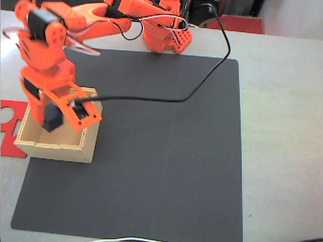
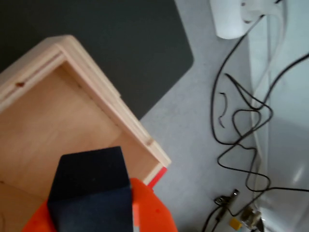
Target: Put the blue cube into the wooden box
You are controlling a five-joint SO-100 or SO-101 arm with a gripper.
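In the fixed view my orange gripper [image 1: 54, 119] hangs over the open top of the wooden box [image 1: 75, 148], which stands at the left edge of the dark mat. It is shut on the blue cube [image 1: 52, 117], a small navy block held between the two fingers just above the box's inside. The wrist view looks down past the blue cube [image 2: 91, 186], with an orange finger [image 2: 152, 212] against it, onto the pale floor of the wooden box [image 2: 113, 94]. The cube covers part of the box floor.
A flat red cut-out sheet [image 1: 9, 121] lies left of the box. The dark mat [image 1: 166, 171] spreads right and forward on the pale table. A black cable [image 1: 151, 100] runs from the gripper across the mat. Loose cables [image 2: 241, 121] and a white object [image 2: 234, 19] lie beyond the mat.
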